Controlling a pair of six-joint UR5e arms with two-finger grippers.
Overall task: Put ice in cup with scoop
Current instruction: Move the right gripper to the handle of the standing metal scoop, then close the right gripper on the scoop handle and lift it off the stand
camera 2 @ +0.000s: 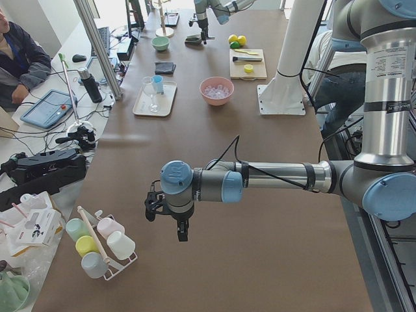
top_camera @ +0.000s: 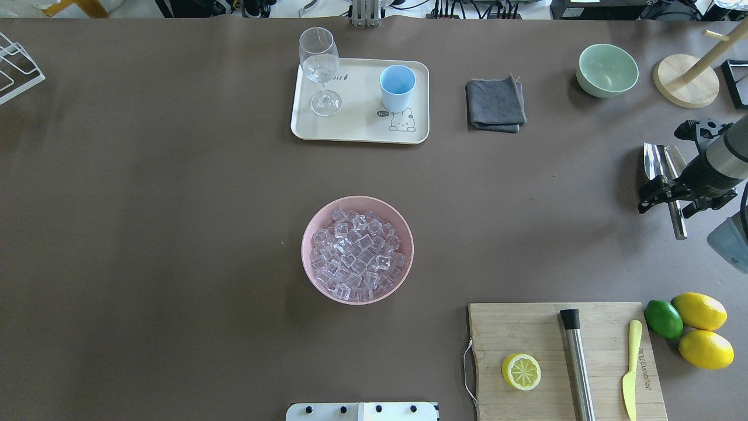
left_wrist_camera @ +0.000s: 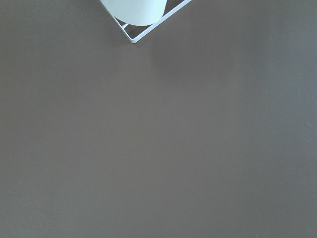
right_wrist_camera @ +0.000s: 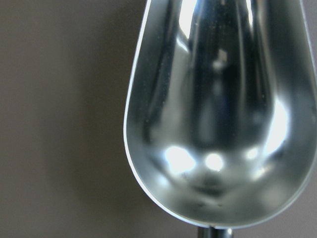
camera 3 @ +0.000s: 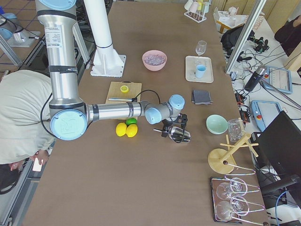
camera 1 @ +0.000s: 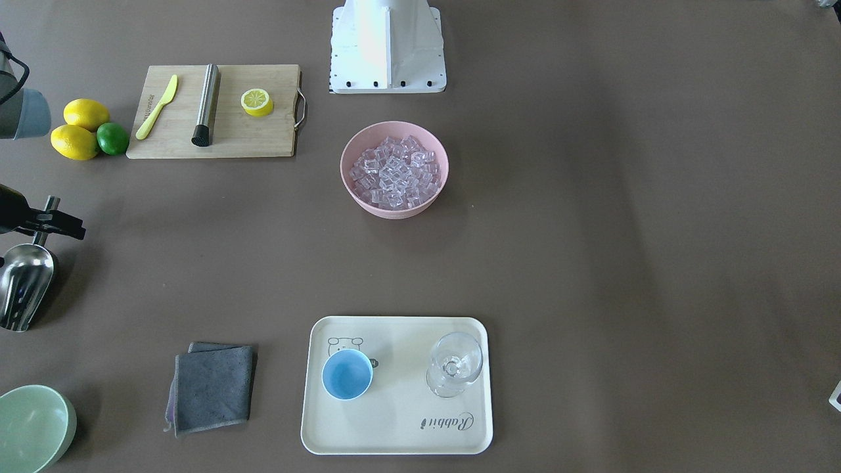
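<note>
The steel scoop (camera 1: 25, 286) lies on the table on the robot's right, trough up and empty, as the right wrist view (right_wrist_camera: 213, 124) shows. My right gripper (camera 1: 47, 223) is over its handle, its jaws apart on either side of it. The ice (camera 1: 394, 172) fills a pink bowl (camera 1: 394, 211) at mid-table. The light-blue cup (camera 1: 347, 374) stands empty on a cream tray (camera 1: 401, 427). My left gripper (camera 2: 168, 221) hangs over bare table far to the left, seen only in the exterior left view; I cannot tell if it is open or shut.
A clear stemmed glass (camera 1: 454, 364) shares the tray. A grey cloth (camera 1: 211, 387) and a pale-green bowl (camera 1: 33, 427) lie near the scoop. A cutting board (camera 1: 263, 141) holds a steel rod (camera 1: 207, 105), a knife and a half lemon, with whole fruit (camera 1: 75, 141) beside it.
</note>
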